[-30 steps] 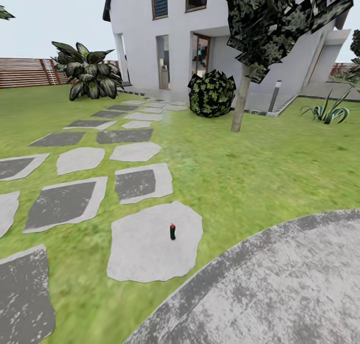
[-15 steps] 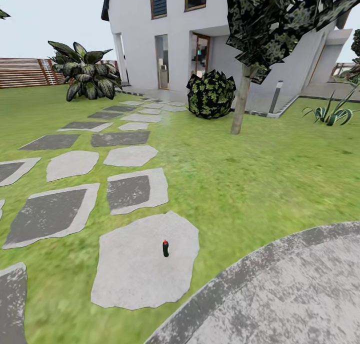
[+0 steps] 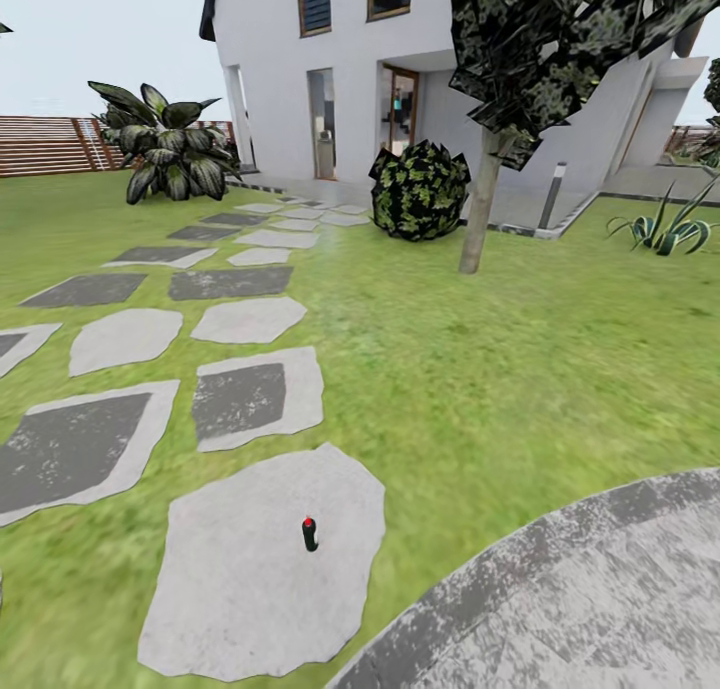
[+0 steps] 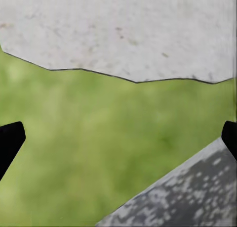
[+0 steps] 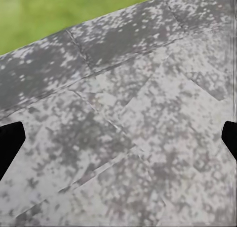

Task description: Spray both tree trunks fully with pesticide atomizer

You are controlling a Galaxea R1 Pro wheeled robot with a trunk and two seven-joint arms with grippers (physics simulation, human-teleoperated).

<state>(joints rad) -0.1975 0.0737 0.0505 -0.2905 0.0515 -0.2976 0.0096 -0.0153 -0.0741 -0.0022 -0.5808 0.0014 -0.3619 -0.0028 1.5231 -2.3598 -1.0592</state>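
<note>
The pesticide atomizer point(image 3: 309, 534), a small dark bottle with a red top, stands upright on a pale grey stone slab point(image 3: 240, 599) of the floor, close in front of me. One tree rises beyond the lawn, with its grey-brown trunk point(image 3: 480, 209) under a ragged dark green crown point(image 3: 560, 39). My left gripper point(image 4: 118, 140) is open over grass, between a pale slab point(image 4: 118, 34) and the paved circle's edge point(image 4: 182, 197). My right gripper point(image 5: 118, 140) is open above the rough paved circle point(image 5: 128, 118). Nothing is between either pair of fingers.
The grey paved circle point(image 3: 580, 589) fills the near right. Stone slabs point(image 3: 250, 399) lead to the white house point(image 3: 330, 59). A round bush point(image 3: 420, 189) and a lamp post point(image 3: 550, 196) flank the tree. A broad-leaved plant point(image 3: 165, 154) and the slat fence point(image 3: 45, 144) stand far left.
The whole head view has shifted: the camera has moved forward, so the atomizer and its slab now show lower and larger. The atomizer itself stays upright on the slab.
</note>
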